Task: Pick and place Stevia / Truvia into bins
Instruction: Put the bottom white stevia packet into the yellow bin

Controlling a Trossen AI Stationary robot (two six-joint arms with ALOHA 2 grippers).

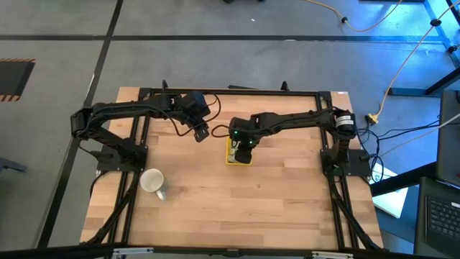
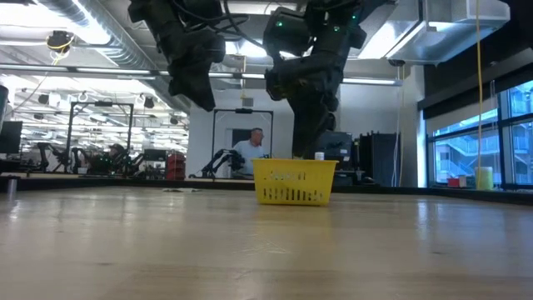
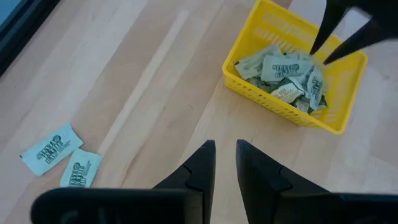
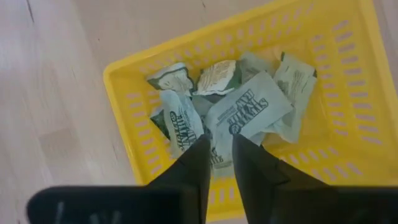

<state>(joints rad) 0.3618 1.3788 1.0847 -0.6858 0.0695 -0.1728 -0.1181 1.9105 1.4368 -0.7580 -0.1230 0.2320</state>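
Observation:
The yellow tray (image 1: pixel 231 157) (image 2: pixel 296 183) sits on the wooden table and holds several white and pale green Stevia packets (image 4: pixel 249 115) (image 3: pixel 283 71) in a loose heap. My right gripper (image 4: pixel 221 152) (image 1: pixel 244 150) hangs over the tray, pointing down, its fingers open by a narrow gap just above the heap. My left gripper (image 3: pixel 225 158) (image 1: pixel 200 134) hovers to the tray's left, above the table, also open by a narrow gap and empty. Two more packets (image 3: pixel 50 149) (image 3: pixel 81 168) lie flat on the table near it.
A white mug (image 1: pixel 153 181) lies on the table nearer the front left. Black frame rails (image 1: pixel 136 165) run along the table's left and right sides. Bare wood spreads in front of the tray. A person (image 2: pixel 250 150) sits in the room beyond.

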